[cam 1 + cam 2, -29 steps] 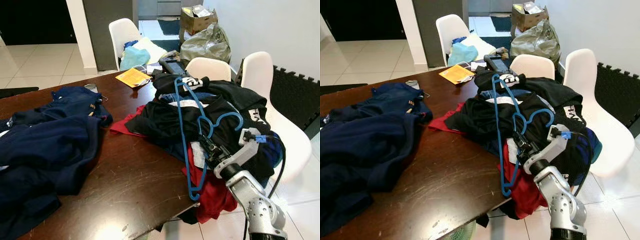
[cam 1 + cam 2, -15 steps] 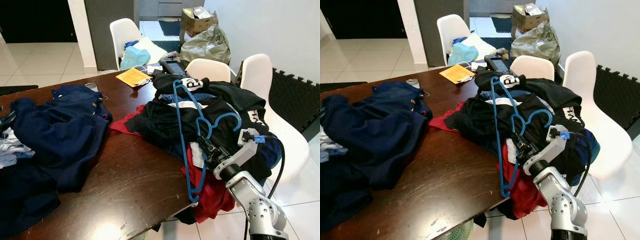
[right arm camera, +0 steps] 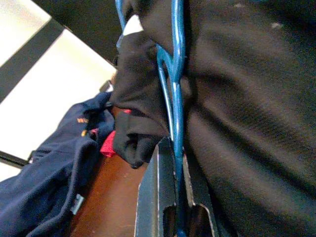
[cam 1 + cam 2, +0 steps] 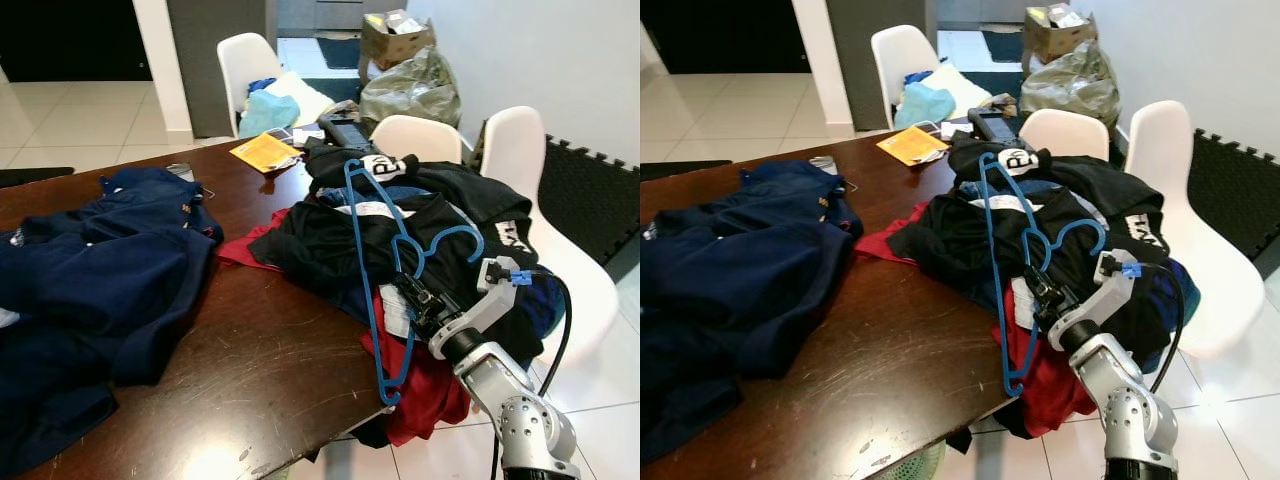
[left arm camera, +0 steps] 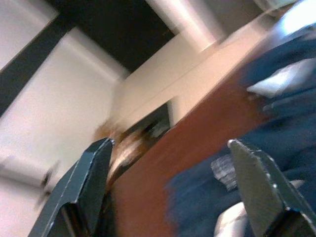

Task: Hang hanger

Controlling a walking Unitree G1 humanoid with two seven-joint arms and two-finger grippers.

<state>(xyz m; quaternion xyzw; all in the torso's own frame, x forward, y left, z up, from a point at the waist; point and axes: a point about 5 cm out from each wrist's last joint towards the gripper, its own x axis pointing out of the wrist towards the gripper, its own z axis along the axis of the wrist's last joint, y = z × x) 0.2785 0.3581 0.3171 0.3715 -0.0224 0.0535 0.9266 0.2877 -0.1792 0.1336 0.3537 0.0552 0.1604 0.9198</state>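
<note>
1. Dark wood surface [image 4: 260,350], scuffed; every place below is given relative to it.
2. Navy clothes heap [image 4: 100,290] covers its left part, spilling over the near-left edge.
3. Black clothes pile [image 4: 400,220] sits on its right part, with red fabric [image 4: 425,385] hanging off the near-right edge.
4. White chairs [image 4: 520,160] stand along its right side; another white chair [image 4: 245,65] at the far end holds light blue and cream cloth.
5. Brown box and olive bags [image 4: 410,75] on the floor beyond its far-right corner.
6. Blue hanger [image 4: 385,270] is held up in front of the black pile, hook end pointing right, long bar running down toward the near-right edge.
7. Right end effector [image 4: 412,297] at the near-right edge, fingers [image 3: 158,197] pressed together on the hanger's thin bar.
8. Left end effector [image 5: 168,197] over the left end, fingers spread wide with nothing between them, navy cloth below; view blurred.
9. Yellow packet [image 4: 265,153] lies near the far edge.
</note>
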